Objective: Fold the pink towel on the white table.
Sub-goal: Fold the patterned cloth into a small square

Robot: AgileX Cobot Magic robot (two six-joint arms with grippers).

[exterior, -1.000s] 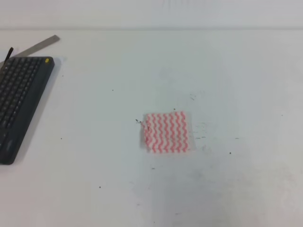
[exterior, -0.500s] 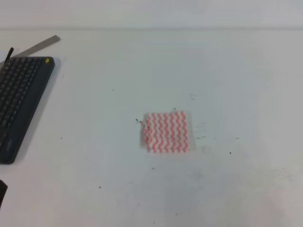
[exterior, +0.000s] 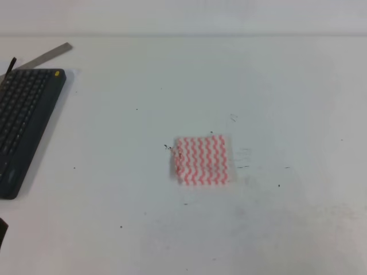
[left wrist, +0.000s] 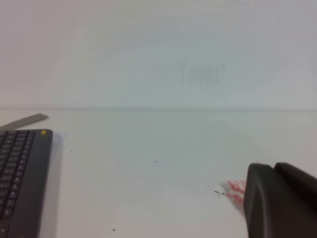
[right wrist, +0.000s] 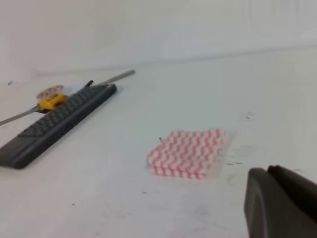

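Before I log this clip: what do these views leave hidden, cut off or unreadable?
- Left gripper: left wrist view, one dark finger, cut by the frame edge; open or shut unreadable.
- Right gripper: right wrist view, same problem.
- Pink towel: left wrist view, mostly hidden behind that finger. Layer count unclear in every view.
- Black keyboard: cut by the left edge in the exterior high view.
- Yellow object: right wrist view, too blurred to identify.

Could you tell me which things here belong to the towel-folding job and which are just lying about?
Belongs to the job:
pink towel
white table

Lying about:
black keyboard
grey metal strip behind the keyboard
small yellow object beyond the keyboard
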